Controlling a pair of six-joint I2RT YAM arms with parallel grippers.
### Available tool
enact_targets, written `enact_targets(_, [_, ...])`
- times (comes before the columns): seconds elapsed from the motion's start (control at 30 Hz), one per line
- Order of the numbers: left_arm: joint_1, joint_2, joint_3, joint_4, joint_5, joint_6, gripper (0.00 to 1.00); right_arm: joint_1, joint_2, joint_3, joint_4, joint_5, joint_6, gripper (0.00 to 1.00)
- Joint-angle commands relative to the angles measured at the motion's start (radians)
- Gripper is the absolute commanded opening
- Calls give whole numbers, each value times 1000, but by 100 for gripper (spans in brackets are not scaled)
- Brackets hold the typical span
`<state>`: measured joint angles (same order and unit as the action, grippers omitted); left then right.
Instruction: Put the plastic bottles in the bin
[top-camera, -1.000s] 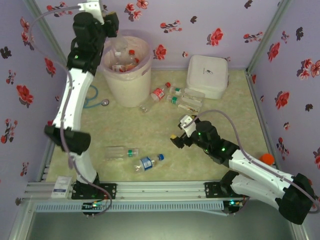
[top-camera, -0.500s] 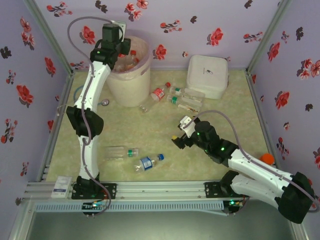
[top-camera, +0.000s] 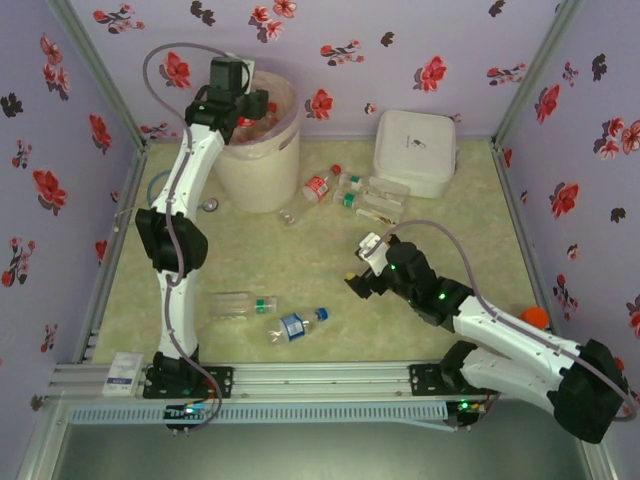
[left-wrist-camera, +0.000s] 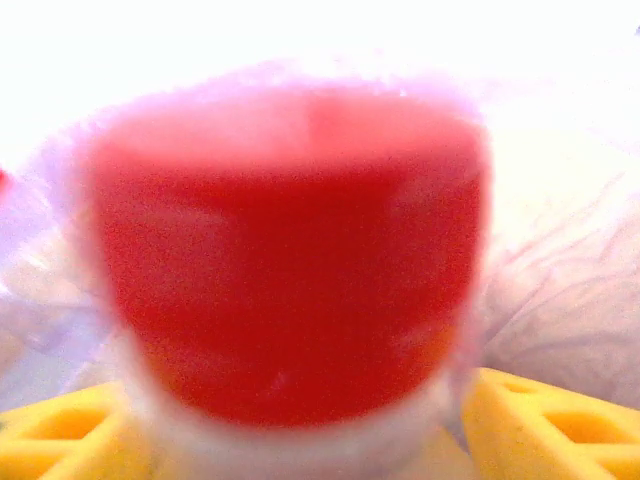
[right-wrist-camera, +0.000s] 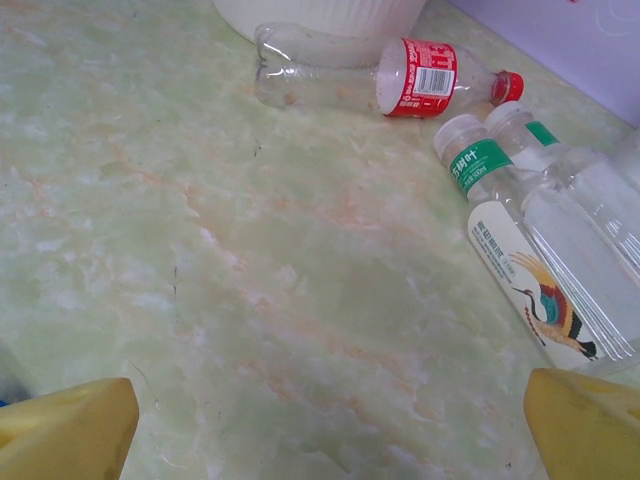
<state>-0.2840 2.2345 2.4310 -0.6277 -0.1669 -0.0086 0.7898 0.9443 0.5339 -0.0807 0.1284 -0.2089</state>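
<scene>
Top view: left arm (top-camera: 185, 170) reaches over the bin (top-camera: 255, 178); plastic bottles (top-camera: 365, 195) lie on the bench (top-camera: 300, 270).
Left wrist: red-labelled bottle (left-wrist-camera: 290, 250) sits between the left jaws; grip cannot be told.
Right wrist: right jaws wide apart over the bench.

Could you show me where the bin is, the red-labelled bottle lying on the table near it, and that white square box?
bin (top-camera: 256, 172), top view, on its outer wall.
red-labelled bottle (right-wrist-camera: 418, 78), right wrist view, on its red label.
white square box (top-camera: 415, 148), top view, middle of its lid.
</scene>
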Motion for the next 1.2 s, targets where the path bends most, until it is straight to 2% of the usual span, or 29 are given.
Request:
enact_targets(0.0, [10,12,-8,-61,29,-11,81,-5,12,6,-7,18,0,100])
enact_targets(0.1, [8,-33,11,-61,46,-11,90,-5,22,8,0,16,3,100])
enact_targets(0.23, [1,-92,37,-65,61,-10,97,-9,33,11,11,24,31,100])
enact_targets(0.47, [-19,-221,54,-115,59,24,100,-42,6,8,22,22,94,100])
enact_targets(0.57, [-27,-315,-17,-121,49,39,100,-58,-10,5,13,1,105,100])
enact_targets(0.7, [-66,-473,-189,-138,3,61,100,-57,28,40,-69,-104,37,100])
enact_targets(0.8, [-103,-605,-368,-133,-11,37,100,-54,53,47,-54,-267,-13,100])
enact_targets(0.9, [-124,-739,-568,-108,-5,-43,100,-37,78,64,-41,-427,-75,100])
enact_targets(1.03, [-129,-918,-861,-37,77,-190,99,17,106,139,-184,-523,-257,100])
enact_targets(1.17, [-136,-1025,-1043,-30,151,-306,96,55,160,223,-330,-577,-371,100])
